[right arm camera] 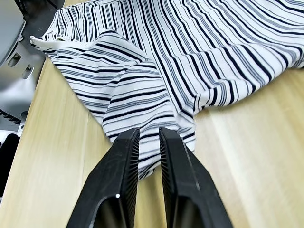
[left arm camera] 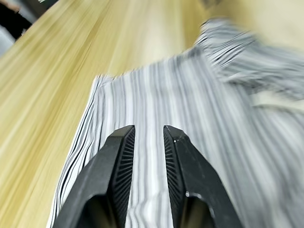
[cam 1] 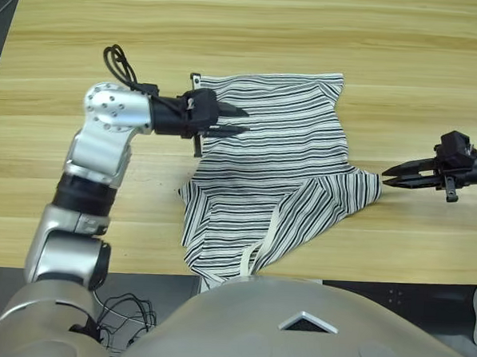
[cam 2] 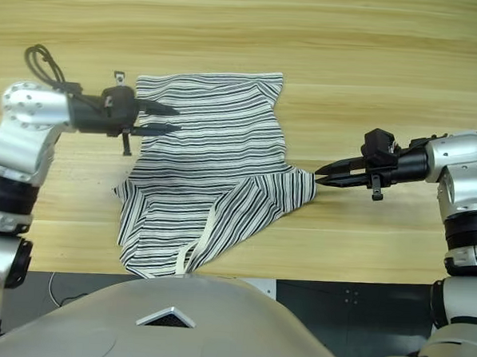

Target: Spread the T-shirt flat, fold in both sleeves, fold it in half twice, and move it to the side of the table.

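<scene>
A striped T-shirt (cam 1: 272, 148) lies rumpled mid-frame on the counter (cam 1: 389, 58), likely soft and limp, so pinch hems and corners; your left jaws hang apart over its left edge, your right jaws narrowly apart at the sleeve tip (cam 2: 306, 182).

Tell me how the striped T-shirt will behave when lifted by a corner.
The T-shirt will probably hang limp: it already lies rumpled, with flaps folded over. It looks thin, so likely light, sliding on the smooth table.
</scene>
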Motion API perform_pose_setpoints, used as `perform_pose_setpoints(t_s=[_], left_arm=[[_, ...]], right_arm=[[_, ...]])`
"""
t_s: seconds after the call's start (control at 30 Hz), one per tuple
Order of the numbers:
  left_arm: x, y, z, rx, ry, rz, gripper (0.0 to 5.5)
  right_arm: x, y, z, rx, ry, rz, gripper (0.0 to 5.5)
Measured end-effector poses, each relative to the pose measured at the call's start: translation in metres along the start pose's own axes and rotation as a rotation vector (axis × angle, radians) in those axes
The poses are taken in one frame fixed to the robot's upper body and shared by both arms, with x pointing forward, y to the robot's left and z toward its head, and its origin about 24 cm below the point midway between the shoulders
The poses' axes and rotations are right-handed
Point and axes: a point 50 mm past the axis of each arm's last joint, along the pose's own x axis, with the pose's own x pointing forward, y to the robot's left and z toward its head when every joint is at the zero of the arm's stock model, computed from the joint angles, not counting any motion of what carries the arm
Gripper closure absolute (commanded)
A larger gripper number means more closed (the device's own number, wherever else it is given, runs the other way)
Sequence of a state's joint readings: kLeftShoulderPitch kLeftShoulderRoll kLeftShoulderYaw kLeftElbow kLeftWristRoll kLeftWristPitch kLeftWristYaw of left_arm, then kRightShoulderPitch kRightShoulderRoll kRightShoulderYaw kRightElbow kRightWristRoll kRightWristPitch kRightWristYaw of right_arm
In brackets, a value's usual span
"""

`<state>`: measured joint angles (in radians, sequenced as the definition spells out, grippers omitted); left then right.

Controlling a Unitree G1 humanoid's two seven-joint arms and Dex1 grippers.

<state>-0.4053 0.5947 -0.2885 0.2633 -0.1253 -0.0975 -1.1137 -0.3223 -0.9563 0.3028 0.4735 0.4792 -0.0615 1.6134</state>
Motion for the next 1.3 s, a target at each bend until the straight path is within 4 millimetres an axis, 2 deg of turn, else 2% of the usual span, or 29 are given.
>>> perform_pose_setpoints(t_s=[0.07,0.17,0.27,0.33,0.37,0.43,0.53,0.67,0.8,0.83,0.9,1.03,1.07,1.2,1.3], left_arm=[[0.014,0.011,-0.017,-0.029,0.054,0.054,4.39],[0.032,0.020,-0.044,-0.102,0.166,0.127,4.39],[0.036,0.026,-0.060,-0.214,0.227,0.146,4.39],[0.024,0.036,-0.064,-0.256,0.254,0.191,4.39],[0.012,0.040,-0.069,-0.291,0.285,0.236,4.39],[-0.009,0.042,-0.082,-0.339,0.354,0.321,4.39],[-0.034,0.044,-0.092,-0.371,0.405,0.415,4.39],[-0.038,0.043,-0.094,-0.360,0.433,0.411,4.39],[-0.037,0.044,-0.093,-0.347,0.426,0.403,4.39],[-0.037,0.044,-0.092,-0.342,0.418,0.403,4.39],[-0.037,0.045,-0.091,-0.341,0.404,0.396,4.39],[-0.040,0.046,-0.090,-0.344,0.386,0.404,4.39],[-0.041,0.046,-0.090,-0.345,0.384,0.406,4.39],[-0.047,0.048,-0.090,-0.349,0.384,0.417,4.39],[-0.050,0.049,-0.089,-0.348,0.380,0.423,4.39]], right_arm=[[0.003,-0.006,0.012,-0.039,-0.064,-0.009,4.73],[0.021,-0.019,0.044,-0.129,-0.235,-0.014,4.73],[0.069,-0.022,0.083,-0.209,-0.412,-0.035,4.73],[0.092,-0.011,0.103,-0.229,-0.472,-0.006,4.73],[0.104,-0.004,0.106,-0.216,-0.471,0.000,4.73],[0.123,0.006,0.097,-0.198,-0.406,0.009,4.73],[0.153,0.013,0.080,-0.206,-0.292,0.017,4.18],[0.171,0.005,0.063,-0.190,-0.217,-0.023,3.51],[0.168,-0.002,0.061,-0.216,-0.190,-0.056,2.70],[0.163,-0.002,0.062,-0.229,-0.186,-0.054,2.70],[0.147,0.002,0.063,-0.235,-0.185,-0.039,2.70],[0.098,0.004,0.066,-0.139,-0.196,-0.032,2.70],[0.092,0.004,0.066,-0.124,-0.197,-0.025,2.70],[0.081,0.001,0.058,-0.110,-0.123,-0.054,2.70],[0.086,-0.001,0.039,-0.098,-0.050,-0.094,2.70]])
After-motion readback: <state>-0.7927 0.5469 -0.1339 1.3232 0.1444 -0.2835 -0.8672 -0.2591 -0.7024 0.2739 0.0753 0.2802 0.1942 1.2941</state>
